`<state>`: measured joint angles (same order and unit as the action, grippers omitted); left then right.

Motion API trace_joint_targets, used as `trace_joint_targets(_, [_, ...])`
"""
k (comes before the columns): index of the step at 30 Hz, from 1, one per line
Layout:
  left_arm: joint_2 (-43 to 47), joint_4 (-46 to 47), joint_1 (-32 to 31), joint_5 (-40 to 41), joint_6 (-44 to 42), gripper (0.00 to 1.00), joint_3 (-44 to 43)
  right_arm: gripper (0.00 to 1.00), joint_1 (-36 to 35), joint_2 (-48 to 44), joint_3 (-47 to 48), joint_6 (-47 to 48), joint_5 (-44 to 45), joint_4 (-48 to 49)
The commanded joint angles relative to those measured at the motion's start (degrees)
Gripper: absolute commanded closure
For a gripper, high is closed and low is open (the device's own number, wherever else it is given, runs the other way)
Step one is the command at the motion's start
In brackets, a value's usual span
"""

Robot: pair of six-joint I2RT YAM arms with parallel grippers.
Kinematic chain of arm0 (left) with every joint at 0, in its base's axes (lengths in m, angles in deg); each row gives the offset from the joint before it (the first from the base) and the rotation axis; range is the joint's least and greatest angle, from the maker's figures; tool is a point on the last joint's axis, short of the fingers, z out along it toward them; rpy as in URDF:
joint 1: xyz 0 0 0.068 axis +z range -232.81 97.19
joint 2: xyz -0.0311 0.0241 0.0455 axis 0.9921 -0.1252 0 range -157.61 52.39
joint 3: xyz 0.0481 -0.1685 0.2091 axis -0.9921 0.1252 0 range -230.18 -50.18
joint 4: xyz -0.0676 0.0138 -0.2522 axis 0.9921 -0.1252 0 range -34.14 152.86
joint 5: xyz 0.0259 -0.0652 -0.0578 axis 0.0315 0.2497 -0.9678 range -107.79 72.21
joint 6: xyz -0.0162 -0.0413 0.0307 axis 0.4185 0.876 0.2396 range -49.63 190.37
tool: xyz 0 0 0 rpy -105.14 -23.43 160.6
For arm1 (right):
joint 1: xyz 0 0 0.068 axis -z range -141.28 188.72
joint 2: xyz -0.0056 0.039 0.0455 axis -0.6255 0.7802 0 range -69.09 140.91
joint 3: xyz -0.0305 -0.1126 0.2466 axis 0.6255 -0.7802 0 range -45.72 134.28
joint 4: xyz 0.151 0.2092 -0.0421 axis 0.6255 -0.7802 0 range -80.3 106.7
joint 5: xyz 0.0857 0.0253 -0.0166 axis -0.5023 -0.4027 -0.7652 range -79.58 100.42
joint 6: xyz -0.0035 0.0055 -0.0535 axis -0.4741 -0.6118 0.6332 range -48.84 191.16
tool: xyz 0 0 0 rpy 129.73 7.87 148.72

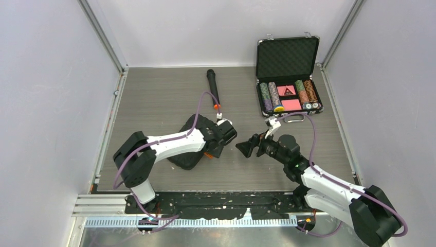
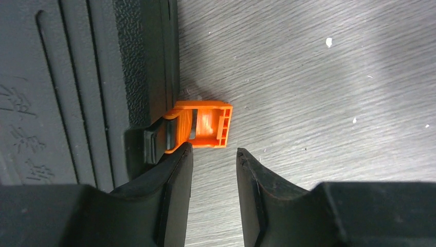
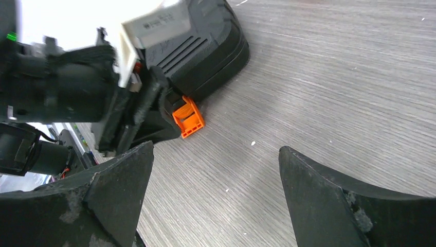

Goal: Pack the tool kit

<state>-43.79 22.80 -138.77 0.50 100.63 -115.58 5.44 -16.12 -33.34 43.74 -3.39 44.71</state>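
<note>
The black ribbed case [image 2: 77,77] lay shut on the bench [image 1: 154,92], its orange latch [image 2: 203,125] jutting just beyond the left hand [image 2: 215,154], which was partly open and pinching nothing. The right hand [image 3: 216,149] gaped wide to its right.

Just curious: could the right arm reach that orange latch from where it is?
Probably yes: bare table lies between the open right gripper and the latch, though the left gripper sits right beside it and may crowd it.

- Top view: fixed high behind me, looking down over the whole surface [image 1: 154,92].
- Left wrist: very close, looking past my left fingers [image 2: 172,198] at the orange latch [image 2: 205,123].
- Right wrist: low and near, sharing that orange latch [image 3: 188,118].
</note>
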Motion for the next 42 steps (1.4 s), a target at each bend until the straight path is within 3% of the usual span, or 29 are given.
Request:
trace_joint_targets(1, [-1.42, 3.17, -0.25, 2.26, 3.0, 0.64, 0.21, 0.04, -0.2, -2.06, -0.79, 1.61, 2.94, 0.12])
trace_joint_targets(19, [-9.37, 4.2, -0.3, 0.5, 0.1, 0.75, -1.69, 0.04, -0.19, -0.85, -0.97, 0.74, 1.78, 1.3])
trace_joint_targets(28, [-6.96, 2.27, 1.02, -1.33, -2.89, 1.0, -2.67, 0.04, -0.21, 0.3, -0.87, 0.5, -0.67, 3.46])
trace_joint_targets(37, [-1.21, 0.21, 1.24, -4.16, -5.5, 1.0, -3.8, 0.05, -0.88, 5.67, -1.63, -2.03, -4.73, 12.26])
trace_joint_targets(42, [1.1, -0.75, 1.94, -4.6, -6.29, 1.0, -4.33, 0.01, -1.0, 10.79, -1.42, -11.25, -2.04, 16.79])
